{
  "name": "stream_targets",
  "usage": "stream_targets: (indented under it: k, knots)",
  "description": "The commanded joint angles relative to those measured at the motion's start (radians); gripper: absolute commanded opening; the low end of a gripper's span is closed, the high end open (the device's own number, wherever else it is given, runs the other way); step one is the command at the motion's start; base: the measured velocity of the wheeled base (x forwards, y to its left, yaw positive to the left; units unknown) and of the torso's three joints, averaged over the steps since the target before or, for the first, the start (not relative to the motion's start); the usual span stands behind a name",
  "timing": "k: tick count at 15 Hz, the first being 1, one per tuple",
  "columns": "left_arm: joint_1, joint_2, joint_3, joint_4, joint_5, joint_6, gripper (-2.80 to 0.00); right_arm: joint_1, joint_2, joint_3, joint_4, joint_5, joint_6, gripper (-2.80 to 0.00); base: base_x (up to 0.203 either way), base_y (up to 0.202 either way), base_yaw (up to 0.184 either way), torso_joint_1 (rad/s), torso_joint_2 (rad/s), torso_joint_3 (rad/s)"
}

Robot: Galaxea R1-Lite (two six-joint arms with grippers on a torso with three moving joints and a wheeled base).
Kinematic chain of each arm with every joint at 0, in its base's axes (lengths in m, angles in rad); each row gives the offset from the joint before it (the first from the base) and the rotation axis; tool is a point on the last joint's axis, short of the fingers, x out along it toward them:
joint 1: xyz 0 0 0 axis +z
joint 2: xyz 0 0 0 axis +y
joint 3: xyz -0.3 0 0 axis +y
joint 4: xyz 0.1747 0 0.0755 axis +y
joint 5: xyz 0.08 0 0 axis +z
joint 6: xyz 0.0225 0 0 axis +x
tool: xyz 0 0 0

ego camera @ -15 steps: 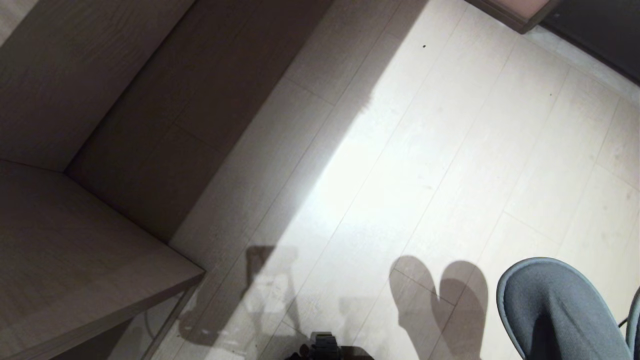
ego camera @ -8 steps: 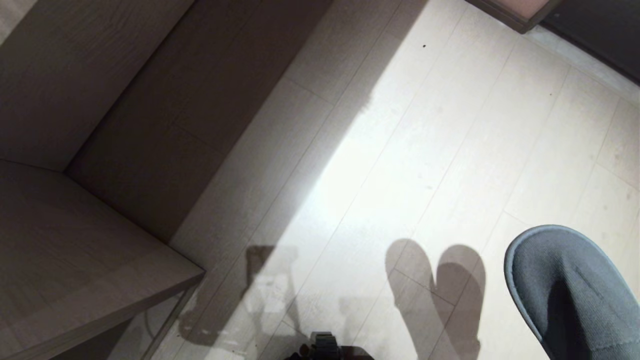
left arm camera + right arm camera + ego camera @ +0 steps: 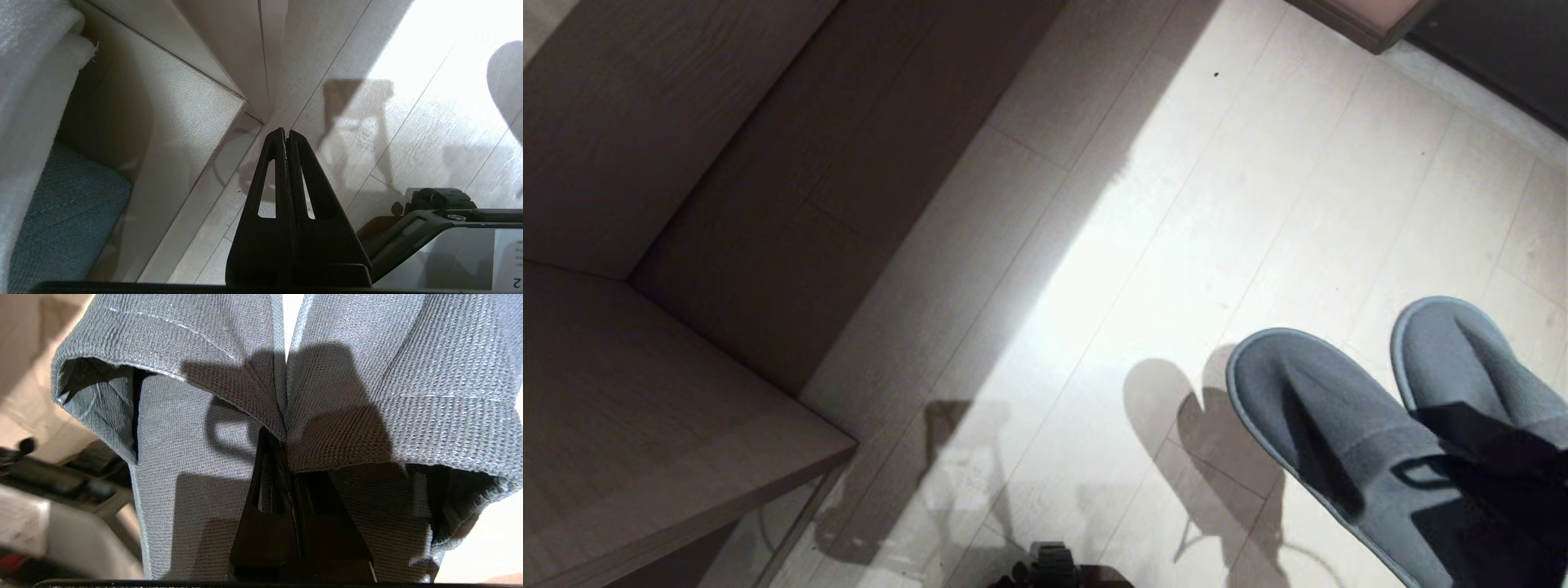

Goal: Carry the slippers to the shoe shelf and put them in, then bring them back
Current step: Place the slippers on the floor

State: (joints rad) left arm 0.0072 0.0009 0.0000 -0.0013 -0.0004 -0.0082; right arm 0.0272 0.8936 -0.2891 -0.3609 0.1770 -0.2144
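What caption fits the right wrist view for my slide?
Right gripper shut on the inner edges of both slippers, pinched together and hanging above the floor.

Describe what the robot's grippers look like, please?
Each gripper is matte black plastic: the left gripper and right gripper have two flat tapering fingers, each with a long slot cut through, on a broad black base.

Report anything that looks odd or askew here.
Nothing stands out. The right gripper is shut on the inner edges of both slippers, pinched together and hanging above the floor. Left gripper is shut, empty.
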Motion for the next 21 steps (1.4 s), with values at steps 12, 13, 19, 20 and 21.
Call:
stream_targets:
  k: [12, 13, 19, 20, 21]
  knots:
    - [0.000, 0.001, 0.000, 0.000, 0.000, 0.002, -2.80, 0.158, 1.222, -0.536, -0.950, 0.118, 0.067, -2.80, 0.000, 0.000, 0.000, 0.000, 0.00, 0.000]
    - [0.000, 0.001, 0.000, 0.000, 0.000, 0.002, -2.80, 0.172, 1.264, -0.581, -0.951, 0.120, 0.066, -2.80, 0.000, 0.000, 0.000, 0.000, 0.00, 0.000]
    - [0.000, 0.001, 0.000, 0.000, 0.000, 0.002, -2.80, 0.195, 1.473, -0.729, -1.002, 0.100, 0.073, -2.80, 0.000, 0.000, 0.000, 0.000, 0.00, 0.000]
    - [0.000, 0.001, 0.000, 0.000, 0.000, 0.002, -2.80, 0.195, 1.499, -0.744, -1.015, 0.092, 0.074, -2.80, 0.000, 0.000, 0.000, 0.000, 0.00, 0.000]
    - [0.000, 0.001, 0.000, 0.000, 0.000, 0.002, -2.80, 0.195, 1.521, -0.749, -1.021, 0.087, 0.075, -2.80, 0.000, 0.000, 0.000, 0.000, 0.00, 0.000]
